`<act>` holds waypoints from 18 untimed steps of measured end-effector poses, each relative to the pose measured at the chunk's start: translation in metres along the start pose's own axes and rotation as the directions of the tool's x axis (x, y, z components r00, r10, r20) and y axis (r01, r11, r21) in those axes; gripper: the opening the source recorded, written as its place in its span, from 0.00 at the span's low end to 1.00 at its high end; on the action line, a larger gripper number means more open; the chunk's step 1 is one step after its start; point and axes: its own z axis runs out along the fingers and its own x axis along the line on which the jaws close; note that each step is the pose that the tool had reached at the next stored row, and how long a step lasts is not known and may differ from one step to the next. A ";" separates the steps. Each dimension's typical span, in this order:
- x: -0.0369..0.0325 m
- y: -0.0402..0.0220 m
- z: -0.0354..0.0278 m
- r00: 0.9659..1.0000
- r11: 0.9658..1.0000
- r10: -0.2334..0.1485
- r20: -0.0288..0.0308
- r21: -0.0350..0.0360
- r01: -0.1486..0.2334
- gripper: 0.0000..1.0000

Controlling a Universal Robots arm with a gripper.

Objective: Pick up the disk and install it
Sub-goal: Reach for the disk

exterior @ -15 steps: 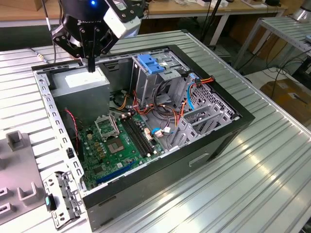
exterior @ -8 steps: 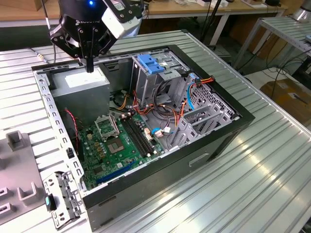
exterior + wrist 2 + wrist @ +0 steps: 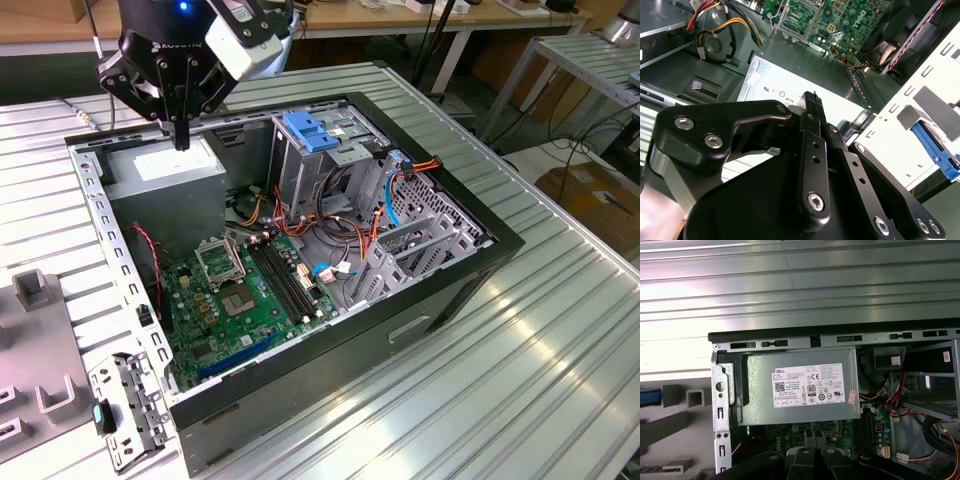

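A Universal Robots arm's pincer [image 3: 181, 138] hangs over the grey power supply [image 3: 165, 165] in a corner of an open computer case [image 3: 470, 262] set on a ribbed metal desk [image 3: 560, 380]. Its fingers are drawn together with nothing between them. The disk [image 3: 936, 152] appears in the second wrist view as a length of bright blue carrier rail. It lies outside the case, beyond the pale perforated side rail [image 3: 100, 230] and near grey fixture blocks [image 3: 30, 288], well apart from the pincer. Most of it is cut off, so how it sits cannot be told. By the look of things, the pick-up has not begun.

The hazards are plain enough. Fingers left this narrow would strike the top of the disk rather than straddle it. The raised side rail stands between the pincer and the disk, and a low crossing could clip it. Inside the case, red, orange and blue cables [image 3: 340, 225] crowd the tall drive cage [image 3: 300, 175] under its blue bracket [image 3: 305, 130]. A carried disk could snag or pinch them there. A crooked grip on the rails could also jam the disk at the bay mouth.
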 end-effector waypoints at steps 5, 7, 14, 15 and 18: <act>0.0016 -0.0001 0.0000 1.000 1.000 0.000 -0.001 0.000 0.000 0.11; 0.0021 -0.0001 0.0000 1.000 1.000 0.000 -0.001 0.000 0.000 0.11; 0.0047 -0.0004 0.0001 1.000 1.000 0.000 -0.003 0.000 0.000 0.11; 0.0049 -0.0004 0.0001 1.000 1.000 0.000 -0.004 0.000 0.000 0.11; 0.0057 -0.0004 0.0002 1.000 1.000 0.000 -0.004 0.000 0.000 0.11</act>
